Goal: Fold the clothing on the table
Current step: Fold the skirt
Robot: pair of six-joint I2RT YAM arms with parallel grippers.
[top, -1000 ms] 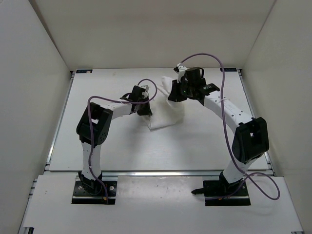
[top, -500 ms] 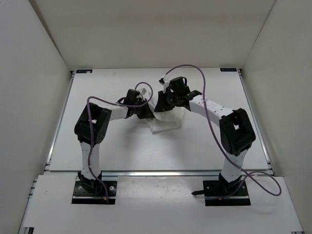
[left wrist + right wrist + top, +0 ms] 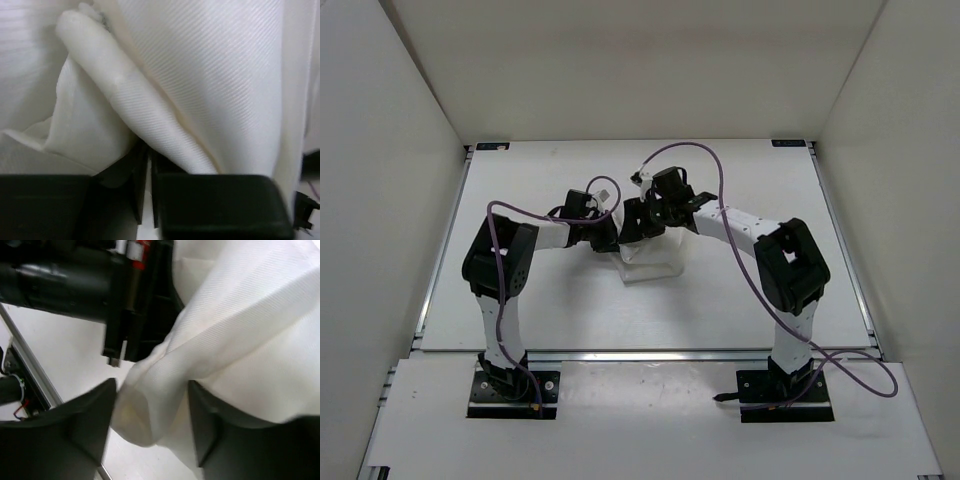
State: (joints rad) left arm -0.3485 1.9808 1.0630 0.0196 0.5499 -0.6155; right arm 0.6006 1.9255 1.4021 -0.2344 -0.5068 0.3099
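At the near left edge of the tabletop (image 3: 450, 300), bolted down, the left arm (image 3: 500, 268): elbow bent, forearm reaching inward toward the middle. At its tip the left hand (image 3: 604, 236), low over the left border of the clothing (image 3: 658, 262). From the left wrist view: fingers (image 3: 215, 205) set together with only a narrow slit between, pinching the lower end of a rolled fold of white fabric (fine ribbed weave plain at this range). More cloth above, filling much of the view.

At the middle of the tabletop, a little toward the far side, the clothing itself: a small bunched white heap, its far part hidden beneath the two hands.

Just right of the left hand, nearly touching it, the right hand (image 3: 636, 222), still raised above the table. From the right wrist view: jaws standing apart, open, a thick soft fold lying loose between the two pads (image 3: 85, 435), not squeezed. Beyond it, close by, the black housing of the left arm.

Further right, the right arm (image 3: 790, 265), elbow folded, base at the near right edge. Above its forearm, a purple cable (image 3: 718, 170) in a high arc.
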